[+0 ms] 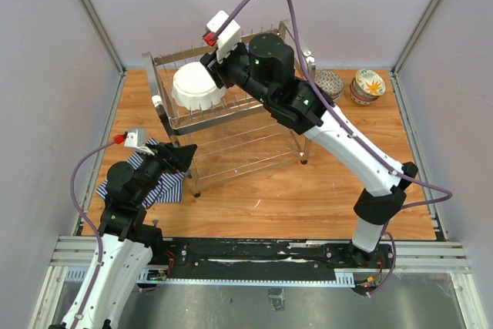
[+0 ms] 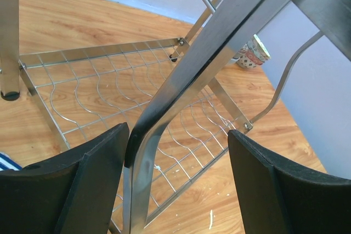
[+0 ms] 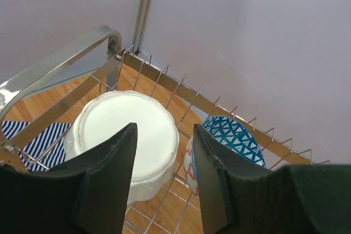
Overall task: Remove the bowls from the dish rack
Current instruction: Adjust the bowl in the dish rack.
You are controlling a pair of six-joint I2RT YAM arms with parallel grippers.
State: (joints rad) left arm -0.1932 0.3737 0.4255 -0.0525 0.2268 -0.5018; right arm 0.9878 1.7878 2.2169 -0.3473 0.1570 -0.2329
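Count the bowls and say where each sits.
4: a white bowl upside down on the rack's top tier, a lattice bowl beside it, a dark bowl and a floral bowl on the table. More may be stacked there.

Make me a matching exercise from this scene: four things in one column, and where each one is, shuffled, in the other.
Things:
1. white bowl
2. striped cloth
3. floral bowl
4. left gripper

Places:
A. on the table, right of the rack
B. straddling one leg of the rack
C. upside down on the rack's top tier
D. on the table under the left arm

Pairs: 1-C, 2-D, 3-A, 4-B
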